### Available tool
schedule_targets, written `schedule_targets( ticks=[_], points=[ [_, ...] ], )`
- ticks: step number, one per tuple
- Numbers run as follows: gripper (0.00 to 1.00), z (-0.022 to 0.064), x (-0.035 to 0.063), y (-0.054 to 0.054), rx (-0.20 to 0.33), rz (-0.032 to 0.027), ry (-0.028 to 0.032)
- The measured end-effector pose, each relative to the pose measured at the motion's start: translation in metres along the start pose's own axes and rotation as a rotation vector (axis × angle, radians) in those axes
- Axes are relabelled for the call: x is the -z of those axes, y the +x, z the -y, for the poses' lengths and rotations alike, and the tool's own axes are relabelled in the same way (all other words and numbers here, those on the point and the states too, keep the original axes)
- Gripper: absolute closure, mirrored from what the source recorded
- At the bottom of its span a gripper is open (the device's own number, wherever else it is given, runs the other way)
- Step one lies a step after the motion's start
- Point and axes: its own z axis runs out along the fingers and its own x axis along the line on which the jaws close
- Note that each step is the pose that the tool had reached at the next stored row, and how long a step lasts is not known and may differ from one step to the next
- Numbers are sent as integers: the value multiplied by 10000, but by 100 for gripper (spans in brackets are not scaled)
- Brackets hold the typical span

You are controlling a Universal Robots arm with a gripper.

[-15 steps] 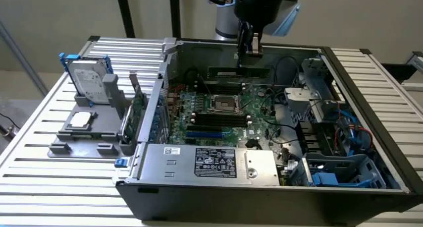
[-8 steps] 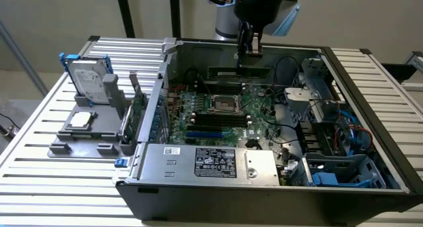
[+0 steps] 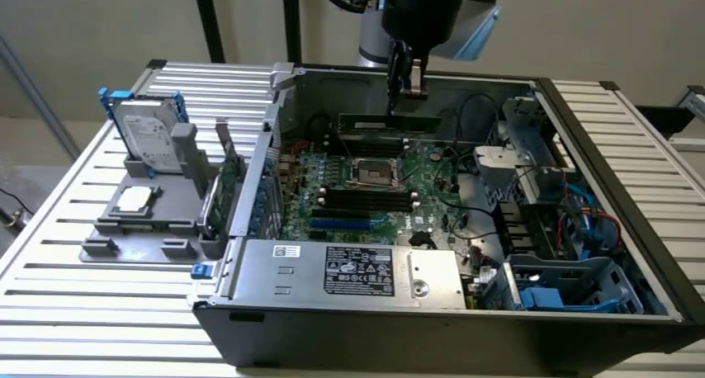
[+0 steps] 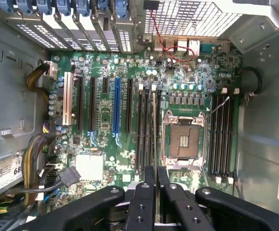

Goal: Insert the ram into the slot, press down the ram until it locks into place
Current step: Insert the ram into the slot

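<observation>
While end effector [image 3: 405, 92] clamps ram [image 3: 385, 123] on edge, over black slot [image 4: 145, 130], motherboard [image 4: 103, 139] beneath.

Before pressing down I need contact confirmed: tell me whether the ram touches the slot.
Cannot tell. In the exterior view the ram stands on edge under the gripper, its lower edge hiding any gap; the wrist view looks straight down it.

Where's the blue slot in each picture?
Exterior view: the blue slot lies at the edge of the green board, beside the labelled silver box.
Wrist view: the blue slot runs between the white slot and the square socket.
Shared landmark: the square socket; in both views, black slots lie between it and the blue slot.
</observation>
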Motion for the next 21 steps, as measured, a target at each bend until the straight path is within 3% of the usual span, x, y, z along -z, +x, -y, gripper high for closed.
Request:
schedule_targets(
  ticks=[10, 16, 21],
  points=[
    [86, -86, -165, 125, -78, 1, -25],
    [86, -160, -278, 150, -198, 1, -22],
    [86, -166, -368, 158, -311, -3, -14]
  ],
)
